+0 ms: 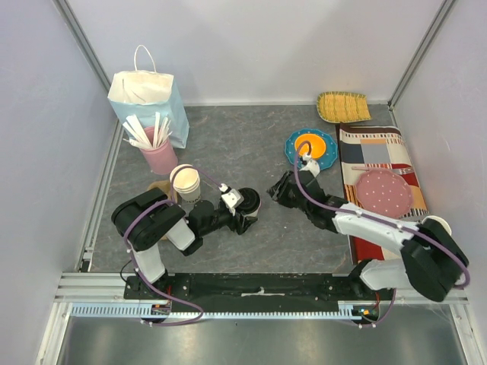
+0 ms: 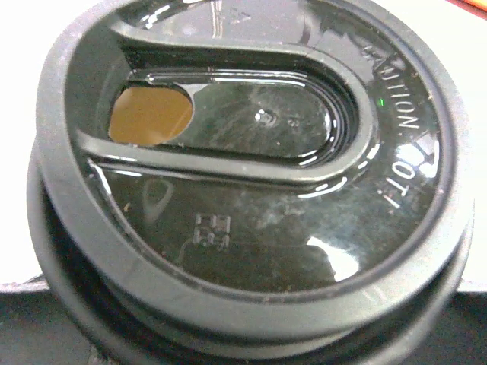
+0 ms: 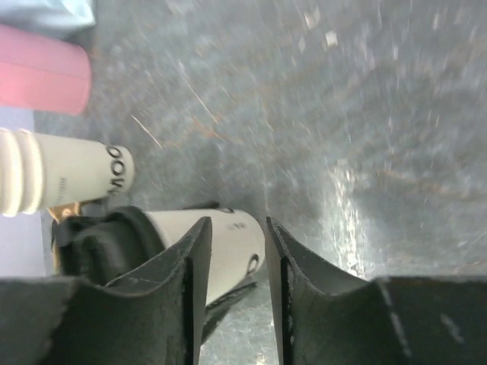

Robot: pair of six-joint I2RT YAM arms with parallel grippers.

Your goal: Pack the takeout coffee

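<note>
Some of the takeout coffee (image 3: 171,239) hides behind the right claw (image 3: 237,228).

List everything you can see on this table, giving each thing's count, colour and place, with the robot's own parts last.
coffee cup: one, white with black lid, middle of the table
paper cups: one stack, cream, just left of the coffee cup
pink cup: one, holding white sticks, in front of the bag
paper bag: one, white and pale blue, back left
blue plate: one, orange centre, right of middle
basket: one, yellow, back right
cloth: one, striped, right side
pink plate: one, dotted, on the cloth
table: one, grey
left gripper: one, black, at the coffee cup
right gripper: one, black, jaws apart, just right of the coffee cup
</note>
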